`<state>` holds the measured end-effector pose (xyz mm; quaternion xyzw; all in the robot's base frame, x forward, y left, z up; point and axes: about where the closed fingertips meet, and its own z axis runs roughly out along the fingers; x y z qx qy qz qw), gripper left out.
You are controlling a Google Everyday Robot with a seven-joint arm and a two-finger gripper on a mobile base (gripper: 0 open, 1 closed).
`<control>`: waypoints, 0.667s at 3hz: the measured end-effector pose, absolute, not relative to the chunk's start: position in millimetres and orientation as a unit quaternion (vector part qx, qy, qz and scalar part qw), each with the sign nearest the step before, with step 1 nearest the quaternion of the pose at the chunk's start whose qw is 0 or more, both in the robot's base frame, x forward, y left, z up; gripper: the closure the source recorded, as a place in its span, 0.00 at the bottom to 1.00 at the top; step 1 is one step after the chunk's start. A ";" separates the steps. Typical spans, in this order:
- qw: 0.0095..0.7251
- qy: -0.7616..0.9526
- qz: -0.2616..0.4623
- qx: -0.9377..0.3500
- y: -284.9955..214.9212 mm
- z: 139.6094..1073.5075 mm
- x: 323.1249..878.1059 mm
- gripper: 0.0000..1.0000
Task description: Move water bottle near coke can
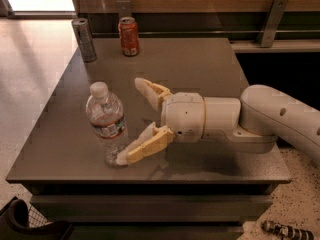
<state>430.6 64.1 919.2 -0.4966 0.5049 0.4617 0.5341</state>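
The water bottle, clear ribbed plastic with a white cap and a red and blue label band, stands upright near the table's front left. The coke can, short and red-orange with a silver top, stands at the table's back edge. My gripper is open, reaching in from the right at the bottle's height. Its lower finger lies next to the bottle's base; its upper finger is just right of the bottle's shoulder. The bottle sits at the mouth of the jaws, not clamped.
A taller slim silver-grey can stands at the table's back left, left of the coke can. The dark table has a wooden wall and rail behind it. The table's left and front edges drop to the floor.
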 end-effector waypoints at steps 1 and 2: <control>0.538 0.493 0.470 -0.497 77.7 917.7 421.3 0.00; 0.530 0.496 0.461 -0.510 94.3 913.6 412.6 0.00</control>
